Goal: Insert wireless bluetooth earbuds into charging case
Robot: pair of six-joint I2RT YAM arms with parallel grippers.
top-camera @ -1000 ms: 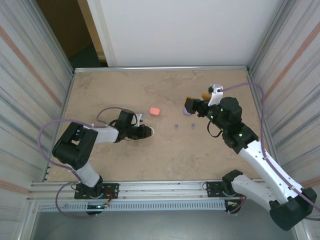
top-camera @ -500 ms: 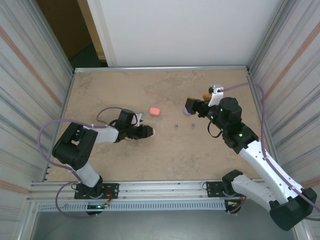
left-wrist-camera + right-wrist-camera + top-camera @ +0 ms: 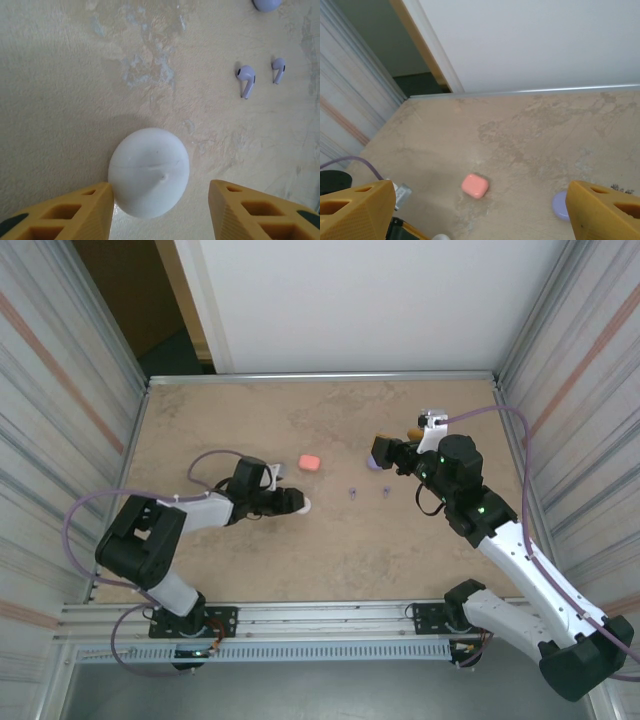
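Left fingers [image 3: 65, 212]: the left gripper [image 3: 293, 503] has its yellow ribbed pads partly spread around a closed, rounded white plastic charging case [image 3: 149, 171]. One pad touches the case and the other stands clear, so nothing is gripped.
Right fingers [image 3: 602, 207]: the right gripper [image 3: 384, 452] is spread wide and empty, hovering over the table near the small rounded purple charging case [image 3: 561, 206].
Earbuds: two tiny purple stemmed plastic earbuds [image 3: 246, 80] lie loose on the beige stone-look tabletop [image 3: 200, 430]. They sit side by side but apart, between the white case and the purple case.
Handling: probably feather-light, hard and slick, so likely to skid or flip under a pad. Pinching across the bulb, with the stem left free, seems the safest hold.
Around: a closed salmon-pink rounded case [image 3: 310, 462] sits well apart from the earbuds.
In the way: nothing crowds the earbuds. The purple case looks shut, so it would probably need opening first.
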